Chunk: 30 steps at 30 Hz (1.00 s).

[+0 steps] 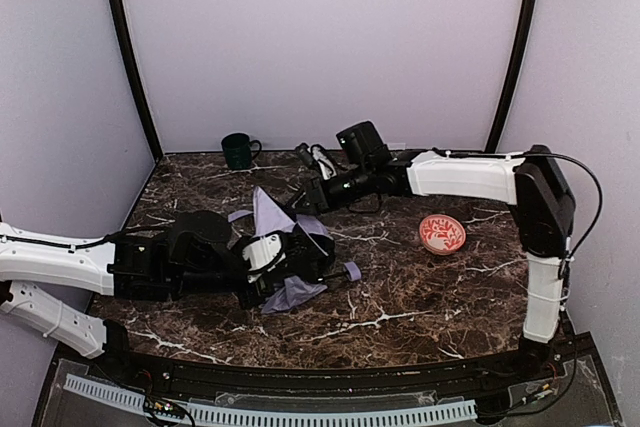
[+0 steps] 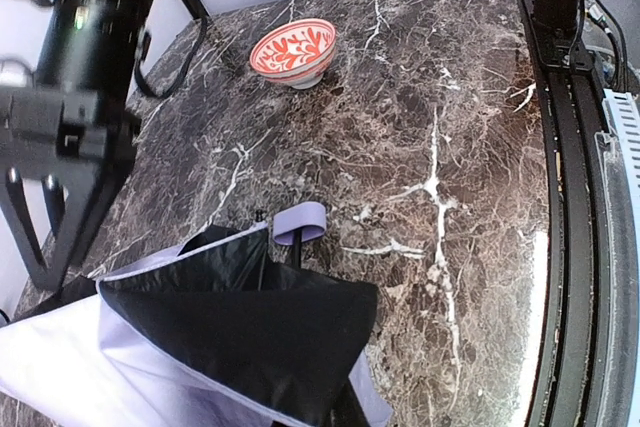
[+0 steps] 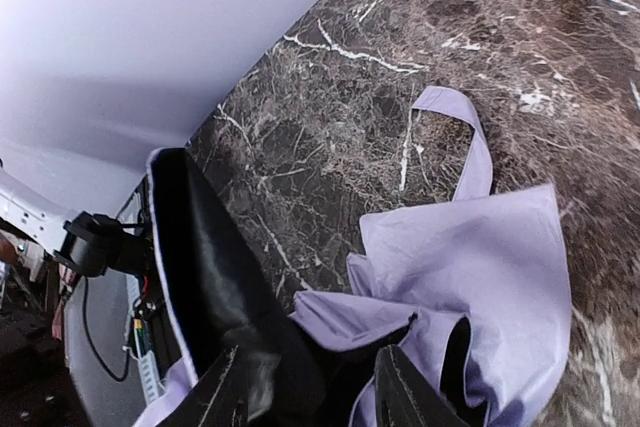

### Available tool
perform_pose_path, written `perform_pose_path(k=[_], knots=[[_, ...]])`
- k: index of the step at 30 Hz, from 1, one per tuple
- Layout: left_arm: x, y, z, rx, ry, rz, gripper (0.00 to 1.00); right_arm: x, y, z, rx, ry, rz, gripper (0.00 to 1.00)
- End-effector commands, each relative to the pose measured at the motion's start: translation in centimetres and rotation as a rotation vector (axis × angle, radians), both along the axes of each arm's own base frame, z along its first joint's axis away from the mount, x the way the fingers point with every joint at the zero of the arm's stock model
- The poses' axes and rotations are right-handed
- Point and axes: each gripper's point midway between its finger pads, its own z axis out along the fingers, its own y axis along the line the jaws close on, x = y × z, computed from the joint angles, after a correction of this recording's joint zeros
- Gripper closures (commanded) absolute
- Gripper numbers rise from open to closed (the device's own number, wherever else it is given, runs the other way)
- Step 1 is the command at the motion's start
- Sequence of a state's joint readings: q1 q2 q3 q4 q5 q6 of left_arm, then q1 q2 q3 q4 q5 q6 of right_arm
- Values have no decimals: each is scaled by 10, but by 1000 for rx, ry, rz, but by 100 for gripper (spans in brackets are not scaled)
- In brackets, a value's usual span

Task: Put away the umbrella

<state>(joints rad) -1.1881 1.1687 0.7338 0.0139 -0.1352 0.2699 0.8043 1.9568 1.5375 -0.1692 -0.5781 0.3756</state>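
The umbrella (image 1: 295, 292) lies half folded at the table's middle, lavender outside and black inside. Its small lavender handle (image 1: 351, 272) points right. My left gripper (image 1: 270, 257) is buried in the folds and seems shut on the umbrella. In the left wrist view the fabric (image 2: 230, 327) hides the fingers, and the shaft runs up to the handle (image 2: 300, 222). My right gripper (image 1: 308, 199) is at the umbrella's far side. In the right wrist view it (image 3: 318, 397) stands open, with black lining and lavender fabric (image 3: 470, 267) bunched between its fingers (image 3: 405, 392).
A red-patterned bowl (image 1: 441, 234) sits to the right and also shows in the left wrist view (image 2: 293, 52). A dark green mug (image 1: 237, 150) stands at the back left. The right arm (image 2: 80, 37) hangs over the upper left of the left wrist view.
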Motion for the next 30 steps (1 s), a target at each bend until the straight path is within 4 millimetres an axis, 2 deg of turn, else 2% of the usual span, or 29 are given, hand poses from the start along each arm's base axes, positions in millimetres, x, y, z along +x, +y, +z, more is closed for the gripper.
perform_pose_path(k=[1, 4, 6, 9, 11, 15, 17, 20, 23, 25, 27, 30], knots=[[3, -8, 24, -84, -42, -11, 100, -20, 14, -83, -163, 54, 110, 58], [14, -11, 33, -122, -22, 6, 100, -27, 7, -123, -221, 112, 139, 67], [26, -10, 41, -155, -16, 31, 100, -39, 6, -137, -213, 158, 174, 72], [53, -4, 53, -215, -10, 100, 100, -57, 0, -151, -206, 197, 215, 77], [72, 1, 48, -232, 21, 141, 100, -69, -9, -165, -220, 220, 236, 80], [116, 17, 8, -182, 85, 300, 100, -83, -20, -181, -233, 237, 268, 84], [133, 25, -21, -139, 120, 375, 100, -85, -22, -185, -227, 241, 270, 85], [148, 40, -78, -7, 188, 484, 100, -78, -23, -185, -204, 246, 239, 87], [146, 55, -127, 123, 266, 560, 100, -67, -26, -182, -190, 242, 176, 89], [138, 62, -152, 165, 317, 578, 100, -60, -31, -180, -184, 244, 118, 89], [130, 66, -168, 179, 350, 578, 100, -55, -35, -174, -164, 252, 62, 89], [125, 69, -182, 207, 373, 575, 100, -54, -48, -164, -124, 257, -24, 89]])
